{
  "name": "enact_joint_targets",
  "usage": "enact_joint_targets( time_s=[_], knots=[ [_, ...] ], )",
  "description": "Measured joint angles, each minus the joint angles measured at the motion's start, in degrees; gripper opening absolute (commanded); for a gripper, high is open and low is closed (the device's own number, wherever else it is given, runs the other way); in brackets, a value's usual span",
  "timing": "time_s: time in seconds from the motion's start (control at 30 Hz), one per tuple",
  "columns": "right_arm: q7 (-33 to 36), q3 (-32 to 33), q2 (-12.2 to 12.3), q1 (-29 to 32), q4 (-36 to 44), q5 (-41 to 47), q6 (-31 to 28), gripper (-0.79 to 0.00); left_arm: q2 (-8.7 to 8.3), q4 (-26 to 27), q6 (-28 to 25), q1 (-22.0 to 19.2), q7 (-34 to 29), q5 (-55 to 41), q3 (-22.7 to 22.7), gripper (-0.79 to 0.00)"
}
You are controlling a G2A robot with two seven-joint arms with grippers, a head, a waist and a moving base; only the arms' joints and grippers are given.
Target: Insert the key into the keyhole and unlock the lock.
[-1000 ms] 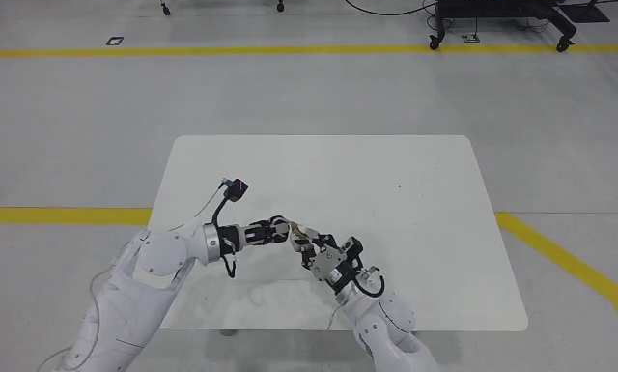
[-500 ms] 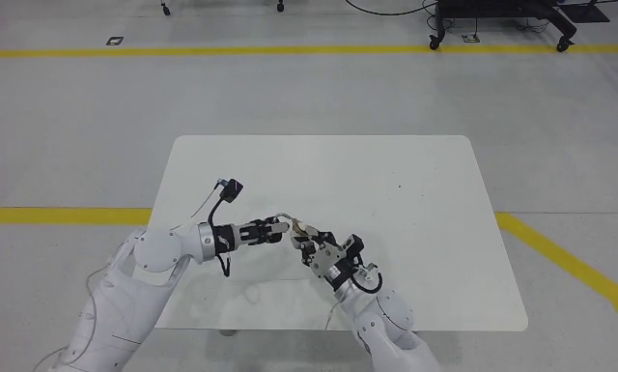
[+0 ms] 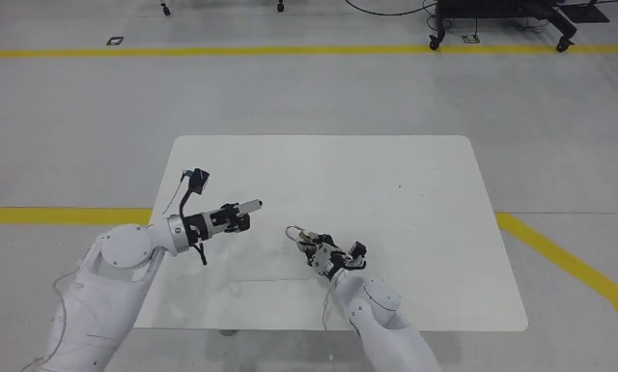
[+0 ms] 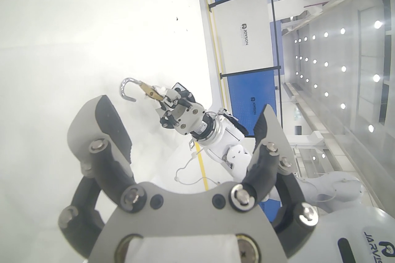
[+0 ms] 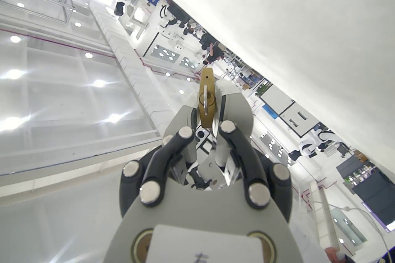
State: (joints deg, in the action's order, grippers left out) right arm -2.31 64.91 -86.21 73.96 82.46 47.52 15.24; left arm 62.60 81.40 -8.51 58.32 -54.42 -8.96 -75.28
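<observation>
White table (image 3: 415, 179), right tool (image 5: 208, 119) clenched on lock (image 5: 206, 82), left tool (image 4: 185, 116) released and empty: hold lock steady, check shackle (image 4: 125, 88).

Lock (image 3: 301, 237) in right gripper (image 3: 313, 244) over table (image 3: 406, 179) front-middle; left gripper (image 3: 253, 207) apart, to its left.

Free gap over table (image 3: 415, 179) between left gripper (image 3: 253, 207) and lock (image 3: 297, 235) in right gripper (image 3: 314, 246)
</observation>
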Motion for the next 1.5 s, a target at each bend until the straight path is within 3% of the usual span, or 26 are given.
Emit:
enact_joint_targets(
  time_s=[0.23, 0.47, 0.67, 0.83, 0.97, 1.07, 1.43, 1.5],
  knots=[
    [-0.70, 1.35, 0.80, 4.43, 11.08, -4.08, 0.24, 0.000, -0.62, 1.58, 0.42, 0.79, 1.28, -1.28, -3.23, 0.000],
    [-0.93, 3.61, 3.23, 15.81, 35.71, -25.36, 0.76, 0.000, -0.73, 2.93, 0.27, 0.97, 3.06, -1.23, -3.33, 0.000],
    [-1.42, 6.60, 5.10, 22.74, 45.81, -47.96, -1.80, 0.000, -0.72, 3.60, -1.39, 0.98, 9.29, 3.54, -3.09, 0.000],
    [-8.66, 7.68, 5.95, 28.97, 48.99, -68.02, -6.29, 0.000, -0.83, 5.30, -0.42, 1.54, 17.75, 9.98, -4.36, 0.000],
    [-15.56, 7.91, 5.96, 32.40, 49.49, -78.71, -2.90, 0.000, -1.11, 6.98, 1.01, 2.05, 23.60, 16.75, -5.60, 0.000],
    [-17.88, 7.54, 5.62, 32.29, 49.19, -77.13, -1.48, 0.000, -1.16, 7.76, 1.90, 2.74, 29.01, 24.01, -5.29, 0.000],
    [-17.81, 7.63, 5.68, 32.19, 49.10, -76.32, -1.53, 0.000, -1.16, 7.72, 1.89, 2.76, 28.38, 23.46, -5.27, 0.000],
    [-19.97, 8.67, 6.01, 31.21, 46.13, -79.07, 0.60, 0.000, -1.29, 7.48, 1.91, 3.45, 29.69, 25.47, -5.07, 0.000]
  ],
)
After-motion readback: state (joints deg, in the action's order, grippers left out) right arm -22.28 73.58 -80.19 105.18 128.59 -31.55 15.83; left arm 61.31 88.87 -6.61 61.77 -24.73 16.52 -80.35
